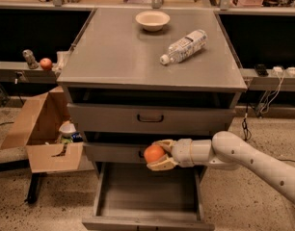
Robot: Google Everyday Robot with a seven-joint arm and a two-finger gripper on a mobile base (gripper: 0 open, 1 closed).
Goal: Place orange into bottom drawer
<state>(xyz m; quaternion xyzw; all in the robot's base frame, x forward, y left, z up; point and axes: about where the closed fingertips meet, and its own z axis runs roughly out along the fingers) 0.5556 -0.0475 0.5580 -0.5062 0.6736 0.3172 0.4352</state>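
The orange [154,154] is round and bright. My gripper [159,155] is shut on it, tan fingers above and below it. The white arm reaches in from the right. The orange hangs in front of the middle drawer front, above the back part of the bottom drawer [150,196]. That drawer is pulled out: a wide plain grey tray at the foot of the grey cabinet [113,57]. Nothing shows inside it.
On the cabinet top stand a cream bowl [153,19] and a lying plastic bottle [184,46]. The two upper drawers [150,118] with dark handles are closed. An open cardboard box [44,129] sits left of the cabinet. A small red fruit [46,63] rests on the left shelf.
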